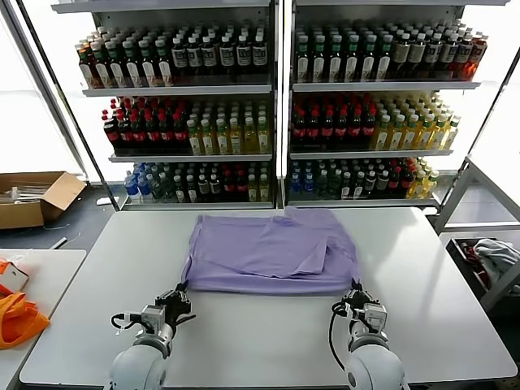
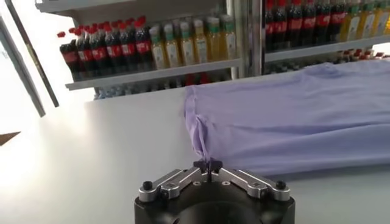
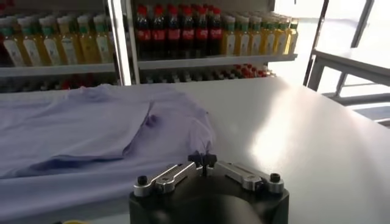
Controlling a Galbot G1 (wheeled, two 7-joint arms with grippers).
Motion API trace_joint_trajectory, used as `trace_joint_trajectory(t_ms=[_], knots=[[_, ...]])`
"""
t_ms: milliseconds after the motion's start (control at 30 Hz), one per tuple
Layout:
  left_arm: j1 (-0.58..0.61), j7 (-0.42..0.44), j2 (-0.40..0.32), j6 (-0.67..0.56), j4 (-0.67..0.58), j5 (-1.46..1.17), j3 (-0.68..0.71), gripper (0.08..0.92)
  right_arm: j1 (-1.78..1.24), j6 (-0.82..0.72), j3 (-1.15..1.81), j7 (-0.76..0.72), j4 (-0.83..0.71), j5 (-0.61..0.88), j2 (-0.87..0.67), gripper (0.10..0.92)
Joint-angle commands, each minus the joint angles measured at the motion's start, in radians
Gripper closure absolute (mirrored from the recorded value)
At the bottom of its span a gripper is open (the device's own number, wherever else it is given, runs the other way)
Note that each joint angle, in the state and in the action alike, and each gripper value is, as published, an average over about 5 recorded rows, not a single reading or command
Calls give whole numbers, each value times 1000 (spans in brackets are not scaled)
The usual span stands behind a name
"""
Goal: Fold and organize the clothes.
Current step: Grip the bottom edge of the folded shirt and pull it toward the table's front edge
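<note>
The lavender T-shirt [image 1: 272, 252] lies partly folded on the white tabletop [image 1: 422, 276], toward its far side, in front of the drink shelves [image 1: 276, 106]. Both arms are at its near edge: the left end effector [image 1: 182, 289] is pinched together on the near left corner of the shirt, and the right end effector [image 1: 356, 289] is pinched together on the near right corner. In the left wrist view the tips of the left end effector [image 2: 209, 165] meet on a small tuck of cloth that is pulled into a ridge, and in the right wrist view the right end effector [image 3: 202, 159] holds an equally thin nip. That seems to be the main risk: each grip has very little fabric, so a lift or a carry toward the far edge could let a corner slip free and leave the fold crooked. If the arms rise unevenly, the loose upper layer and sleeve could slide, or only the top layer might come up.
</note>
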Motion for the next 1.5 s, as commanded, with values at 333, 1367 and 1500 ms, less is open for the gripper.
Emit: trace_joint_trajectory(t_ms=[333, 1367, 1500], knots=[[460, -32, -30, -90, -317, 102, -83, 914, -359, 66, -4, 79, 204, -69, -55, 910], [473, -7, -76, -99, -404, 164, -26, 643, -399, 94, -3, 98, 288, -98, -70, 664], [424, -6, -79, -92, -435, 149, -57, 530, -344, 68, 41, 75, 294, -84, -65, 543]])
